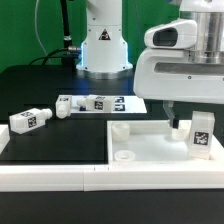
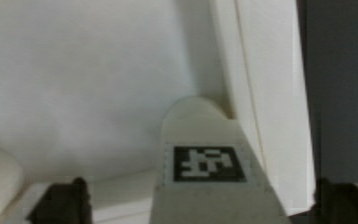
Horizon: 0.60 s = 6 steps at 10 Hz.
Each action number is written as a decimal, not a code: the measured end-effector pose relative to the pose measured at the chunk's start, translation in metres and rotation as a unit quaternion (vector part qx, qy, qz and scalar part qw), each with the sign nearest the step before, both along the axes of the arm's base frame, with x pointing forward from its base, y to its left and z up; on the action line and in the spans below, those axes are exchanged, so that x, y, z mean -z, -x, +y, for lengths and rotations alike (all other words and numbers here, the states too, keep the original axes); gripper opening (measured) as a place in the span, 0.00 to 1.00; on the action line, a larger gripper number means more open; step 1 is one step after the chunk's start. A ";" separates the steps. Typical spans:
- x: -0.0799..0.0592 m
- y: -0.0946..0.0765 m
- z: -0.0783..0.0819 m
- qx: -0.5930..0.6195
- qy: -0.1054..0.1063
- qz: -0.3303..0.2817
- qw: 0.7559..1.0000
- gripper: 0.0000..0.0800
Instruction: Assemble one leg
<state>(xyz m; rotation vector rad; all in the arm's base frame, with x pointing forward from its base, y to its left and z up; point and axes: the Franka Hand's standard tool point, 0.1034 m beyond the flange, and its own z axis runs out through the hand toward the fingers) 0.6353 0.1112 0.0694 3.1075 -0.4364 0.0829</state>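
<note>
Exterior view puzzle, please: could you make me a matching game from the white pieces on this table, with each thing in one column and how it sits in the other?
Things:
1. leg by the gripper
2. leg farthest to the exterior view's left
3. marker board
4. panel

States:
a. lying on its side on the black table
b. wide and flat with a raised rim, nearest the camera
c. standing upright
d. thin and flat, carrying several tags

Pairs: 1-c, 2-a, 3-d, 4-b
</note>
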 end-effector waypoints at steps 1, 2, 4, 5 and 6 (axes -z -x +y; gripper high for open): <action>0.000 0.000 0.000 0.000 0.000 0.000 1.000 0.69; 0.000 0.000 0.000 0.017 -0.001 0.000 1.000 0.39; 0.000 0.000 0.000 0.085 -0.005 -0.001 0.996 0.36; 0.000 0.000 0.001 0.103 -0.006 -0.001 0.995 0.36; 0.000 0.000 0.001 0.146 -0.008 -0.001 0.989 0.36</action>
